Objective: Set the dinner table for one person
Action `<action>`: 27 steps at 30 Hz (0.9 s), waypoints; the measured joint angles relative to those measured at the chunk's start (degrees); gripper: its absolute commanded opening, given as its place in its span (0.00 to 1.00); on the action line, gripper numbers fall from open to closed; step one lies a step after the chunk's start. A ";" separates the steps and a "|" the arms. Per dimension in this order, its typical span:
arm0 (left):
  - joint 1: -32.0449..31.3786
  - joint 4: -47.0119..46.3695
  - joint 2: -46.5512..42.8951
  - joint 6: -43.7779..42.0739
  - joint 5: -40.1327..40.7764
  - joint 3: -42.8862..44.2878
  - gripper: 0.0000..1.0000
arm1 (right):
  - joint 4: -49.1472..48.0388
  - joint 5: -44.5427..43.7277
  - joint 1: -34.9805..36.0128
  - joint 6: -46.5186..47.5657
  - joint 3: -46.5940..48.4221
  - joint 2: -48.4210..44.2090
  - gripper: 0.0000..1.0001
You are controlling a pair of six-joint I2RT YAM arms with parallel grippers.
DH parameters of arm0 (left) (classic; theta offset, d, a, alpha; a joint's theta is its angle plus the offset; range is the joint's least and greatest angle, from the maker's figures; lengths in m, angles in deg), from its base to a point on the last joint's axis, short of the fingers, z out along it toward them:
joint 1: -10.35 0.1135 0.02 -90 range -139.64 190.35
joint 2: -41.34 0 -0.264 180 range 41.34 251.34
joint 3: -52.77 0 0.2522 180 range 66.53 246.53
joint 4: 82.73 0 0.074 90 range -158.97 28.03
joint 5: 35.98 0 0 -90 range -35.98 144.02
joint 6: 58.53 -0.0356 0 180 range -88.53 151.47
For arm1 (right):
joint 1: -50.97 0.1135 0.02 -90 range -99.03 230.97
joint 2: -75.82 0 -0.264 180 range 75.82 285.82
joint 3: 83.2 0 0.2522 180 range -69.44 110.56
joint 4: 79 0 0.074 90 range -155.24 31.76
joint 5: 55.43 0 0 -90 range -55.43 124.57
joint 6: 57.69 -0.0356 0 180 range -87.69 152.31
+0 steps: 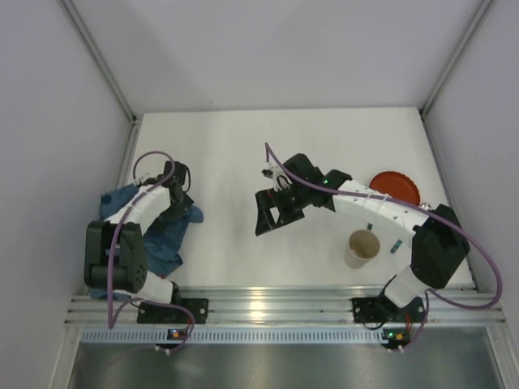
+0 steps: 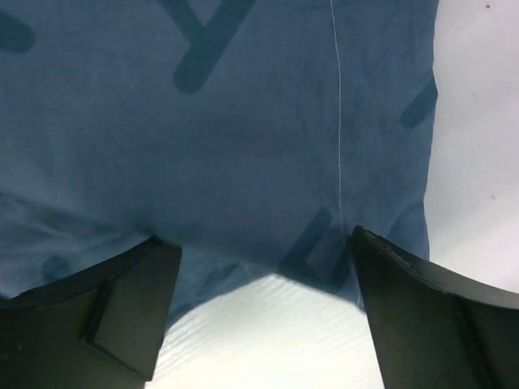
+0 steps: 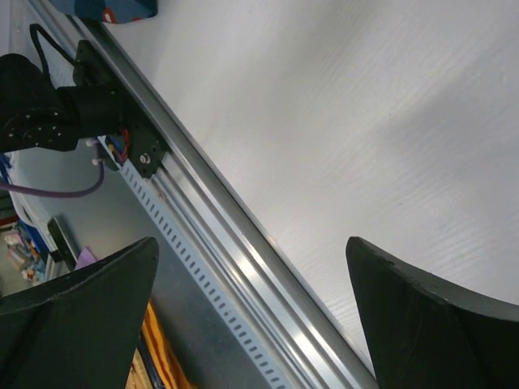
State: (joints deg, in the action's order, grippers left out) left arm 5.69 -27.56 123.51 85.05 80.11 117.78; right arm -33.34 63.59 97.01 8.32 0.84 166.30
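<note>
The dinner table (image 1: 235, 146) is a white top with a ribbed aluminium rail (image 1: 276, 304) along its near edge. A crumpled blue letter-printed cloth (image 1: 162, 239) lies at the left, under my left arm. My left gripper (image 2: 261, 237) hangs open just above the cloth's edge (image 2: 243, 146), a finger on each side and nothing gripped. My right gripper (image 1: 274, 215) stands open over the bare middle of the table, holding nothing. In the right wrist view the right gripper (image 3: 251, 243) frames mostly tabletop (image 3: 365, 121) and rail (image 3: 243, 251).
A red plate (image 1: 395, 186) lies at the far right, partly under the right arm. A paper cup (image 1: 362, 247) stands upright near the right front. Small teal bits (image 1: 396, 245) show beside that arm. White walls close in the table's back and sides.
</note>
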 measured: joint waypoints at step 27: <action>-13.03 -12.44 32.28 3.87 -31.91 40.65 0.60 | 3.69 -7.91 -0.37 2.89 -1.66 -1.03 1.00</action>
State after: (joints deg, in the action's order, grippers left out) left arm -7.34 -40.00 155.80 88.92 48.20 158.43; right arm -29.65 55.68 96.64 11.20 -0.82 165.27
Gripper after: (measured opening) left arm 0.322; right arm 0.996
